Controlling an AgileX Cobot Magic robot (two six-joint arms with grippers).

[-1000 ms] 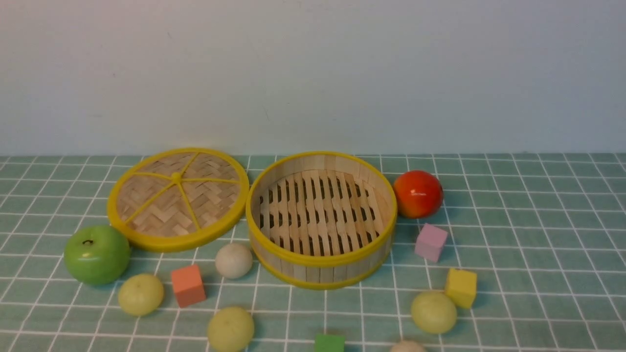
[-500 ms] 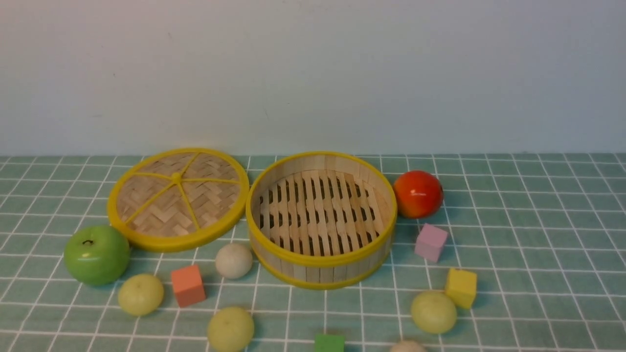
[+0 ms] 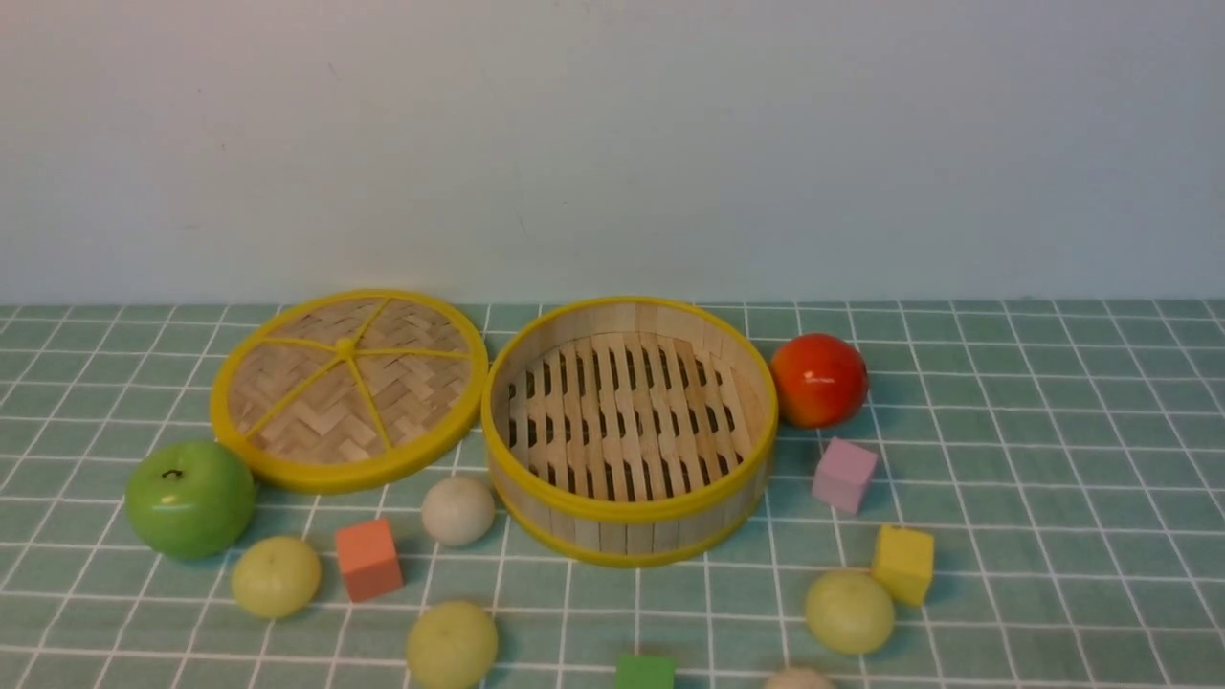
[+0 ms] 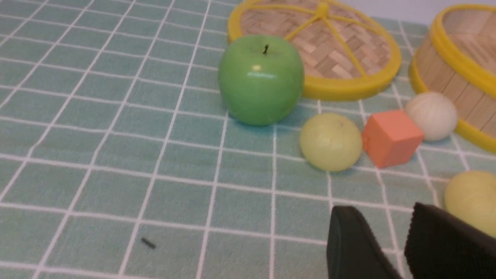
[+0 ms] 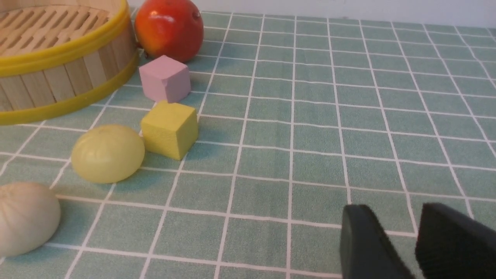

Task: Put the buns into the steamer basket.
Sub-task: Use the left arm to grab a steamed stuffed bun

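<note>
The steamer basket (image 3: 622, 531) stands empty at mid-table. Several buns lie on the cloth in front of it: an off-white one (image 3: 457, 510) by its left wall, pale yellow-green ones at left (image 3: 276, 575), front (image 3: 452, 644) and right (image 3: 849, 611), and another off-white one (image 3: 797, 679) at the bottom edge. Neither arm shows in the front view. My left gripper (image 4: 381, 211) is open over bare cloth, with a yellow-green bun (image 4: 471, 199) just beside one finger. My right gripper (image 5: 392, 209) is open and empty, well away from the bun (image 5: 107, 153).
The flat woven lid (image 3: 349, 388) lies left of the basket, with a green apple (image 3: 189, 498) in front of it. A red-orange fruit (image 3: 818, 379) sits at the basket's right. Orange (image 3: 367, 559), pink (image 3: 843, 474), yellow (image 3: 902, 563) and green (image 3: 643, 672) cubes lie among the buns.
</note>
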